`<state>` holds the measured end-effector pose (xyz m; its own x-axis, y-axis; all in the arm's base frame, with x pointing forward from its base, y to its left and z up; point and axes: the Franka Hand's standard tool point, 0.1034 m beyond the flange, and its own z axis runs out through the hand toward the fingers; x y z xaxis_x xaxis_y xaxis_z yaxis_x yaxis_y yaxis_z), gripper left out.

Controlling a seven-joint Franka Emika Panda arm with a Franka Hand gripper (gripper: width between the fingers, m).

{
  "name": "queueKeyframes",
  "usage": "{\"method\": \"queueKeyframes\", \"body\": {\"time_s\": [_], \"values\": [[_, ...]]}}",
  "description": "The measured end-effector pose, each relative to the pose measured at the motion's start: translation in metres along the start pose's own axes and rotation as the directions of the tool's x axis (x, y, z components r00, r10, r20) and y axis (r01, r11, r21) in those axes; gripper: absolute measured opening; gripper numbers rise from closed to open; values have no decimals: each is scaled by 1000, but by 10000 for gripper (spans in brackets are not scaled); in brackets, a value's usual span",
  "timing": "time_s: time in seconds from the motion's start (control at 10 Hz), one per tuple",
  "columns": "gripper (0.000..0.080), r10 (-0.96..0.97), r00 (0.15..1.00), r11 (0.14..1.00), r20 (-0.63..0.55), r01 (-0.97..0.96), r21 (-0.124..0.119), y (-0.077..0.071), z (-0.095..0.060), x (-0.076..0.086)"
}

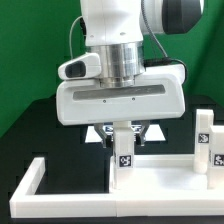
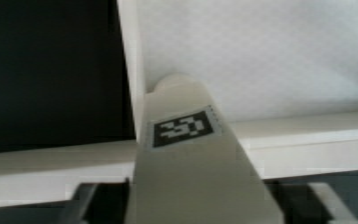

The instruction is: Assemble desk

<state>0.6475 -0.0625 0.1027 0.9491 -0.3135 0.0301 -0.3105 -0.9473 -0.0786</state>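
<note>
My gripper (image 1: 124, 133) is closing on a white blocky leg (image 1: 124, 158) with a black-and-white tag and the leg stands upright. The leg's lower end is at the near corner of the white tabletop panel (image 1: 165, 185), on the exterior view's left side of it. I cannot tell whether the leg is seated in the panel. In the wrist view the leg (image 2: 190, 150) runs down the middle between my dark fingers (image 2: 98, 200), with the gripper (image 2: 194, 208) closing on it, and the panel (image 2: 265, 60) lies beyond. Two more tagged legs (image 1: 204, 138) stand upright on the panel's right side.
The long white border rail (image 1: 28, 185) runs along the exterior view's left and front of the black table. A flat white tagged sheet lies behind the gripper, mostly hidden. A green backdrop stands behind.
</note>
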Motion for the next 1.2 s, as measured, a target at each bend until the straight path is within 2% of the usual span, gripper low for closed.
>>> {"method": "queueKeyframes", "body": {"time_s": [0.2, 0.3, 0.5, 0.6, 0.7, 0.8, 1.0, 1.1, 1.2], "values": [[290, 102, 995, 995, 0, -102, 0, 0, 0, 0], [290, 227, 974, 974, 0, -227, 0, 0, 0, 0], [290, 601, 799, 799, 20, -601, -6, -2, -1, 0], [290, 754, 654, 656, 56, -755, -11, -1, -2, 3], [290, 880, 461, 466, 113, -885, -15, -1, -2, 6], [290, 932, 339, 344, 132, -939, -23, 0, -2, 6], [290, 968, 214, 221, 127, -974, -41, -3, -1, 6], [290, 973, 198, 205, 117, -978, -43, -2, 0, 6], [290, 967, 243, 247, 83, -968, -49, -1, -1, 5]]}}
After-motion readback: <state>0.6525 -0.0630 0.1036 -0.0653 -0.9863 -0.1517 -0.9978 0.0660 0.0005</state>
